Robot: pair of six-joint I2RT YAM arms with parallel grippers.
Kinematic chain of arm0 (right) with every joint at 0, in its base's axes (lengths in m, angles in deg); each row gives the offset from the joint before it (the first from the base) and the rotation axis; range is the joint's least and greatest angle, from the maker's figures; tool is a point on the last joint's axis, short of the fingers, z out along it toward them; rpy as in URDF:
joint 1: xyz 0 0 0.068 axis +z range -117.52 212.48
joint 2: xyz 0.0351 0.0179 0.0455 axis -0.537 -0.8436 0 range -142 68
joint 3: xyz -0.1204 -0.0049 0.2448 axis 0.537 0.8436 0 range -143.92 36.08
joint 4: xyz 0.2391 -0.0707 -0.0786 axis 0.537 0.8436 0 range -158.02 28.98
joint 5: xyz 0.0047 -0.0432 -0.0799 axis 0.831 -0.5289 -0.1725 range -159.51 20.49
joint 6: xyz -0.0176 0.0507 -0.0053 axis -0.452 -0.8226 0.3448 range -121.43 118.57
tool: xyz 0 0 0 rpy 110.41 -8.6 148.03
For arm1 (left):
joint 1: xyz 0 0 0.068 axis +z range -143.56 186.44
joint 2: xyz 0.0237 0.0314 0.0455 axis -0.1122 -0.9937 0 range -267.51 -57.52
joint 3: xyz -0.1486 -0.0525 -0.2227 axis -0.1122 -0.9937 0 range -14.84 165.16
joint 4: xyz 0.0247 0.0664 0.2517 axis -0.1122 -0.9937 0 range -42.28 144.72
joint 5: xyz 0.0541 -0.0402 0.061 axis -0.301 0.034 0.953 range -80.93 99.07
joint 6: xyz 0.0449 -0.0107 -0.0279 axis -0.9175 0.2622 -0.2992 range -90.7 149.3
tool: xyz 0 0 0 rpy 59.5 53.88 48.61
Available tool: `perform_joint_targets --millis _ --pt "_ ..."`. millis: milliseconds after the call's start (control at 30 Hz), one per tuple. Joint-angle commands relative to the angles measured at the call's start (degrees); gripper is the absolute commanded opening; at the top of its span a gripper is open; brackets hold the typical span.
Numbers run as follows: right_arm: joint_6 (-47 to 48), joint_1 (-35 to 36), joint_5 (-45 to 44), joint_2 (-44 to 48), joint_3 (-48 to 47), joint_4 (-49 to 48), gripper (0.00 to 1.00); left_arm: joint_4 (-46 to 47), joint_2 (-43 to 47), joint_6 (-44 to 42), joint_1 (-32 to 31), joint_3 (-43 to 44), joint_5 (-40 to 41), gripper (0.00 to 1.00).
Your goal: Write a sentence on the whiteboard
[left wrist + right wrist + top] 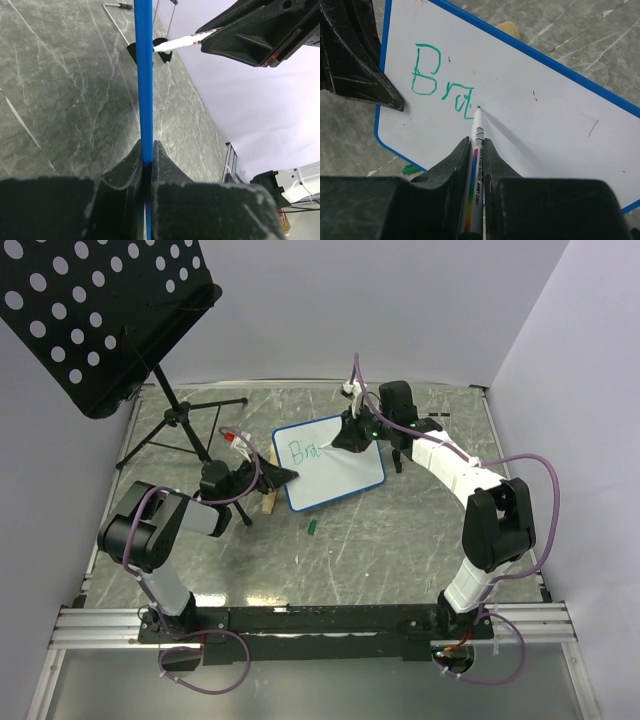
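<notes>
Right wrist view: green sentence [441, 83] legible only as "Bra", last letter scrappy; lower right corner of whiteboard [540, 120] cut off by frame.
Edge-on from left wrist, face hidden; lettering small but readable from top external. Propped tilted mid-bench [400, 540], left hand [147, 150] clamped on blue left rim, right hand [476, 142] clamped on marker [476, 160], tip touching board just right of letters.

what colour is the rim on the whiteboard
Blue: a thin blue edge all round the whiteboard. It shows best in the right wrist view.
</notes>
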Motion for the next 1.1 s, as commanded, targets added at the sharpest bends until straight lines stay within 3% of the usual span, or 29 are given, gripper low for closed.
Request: perform_joint_targets --millis 0,767,1067 --pt "1.7 -0.4 0.0 0.6 -1.2 0.6 0.0 12.3 1.2 0.6 -0.1 0.9 -0.6 0.01" --pt "3.5 -0.3 -0.3 1.3 1.6 2.9 0.0 11.7 0.6 0.6 0.0 2.2 -0.7 0.01" --pt "2.3 -0.5 -2.0 -0.1 -1.8 1.5 0.0 12.8 0.1 1.3 0.0 1.6 -1.3 0.01"
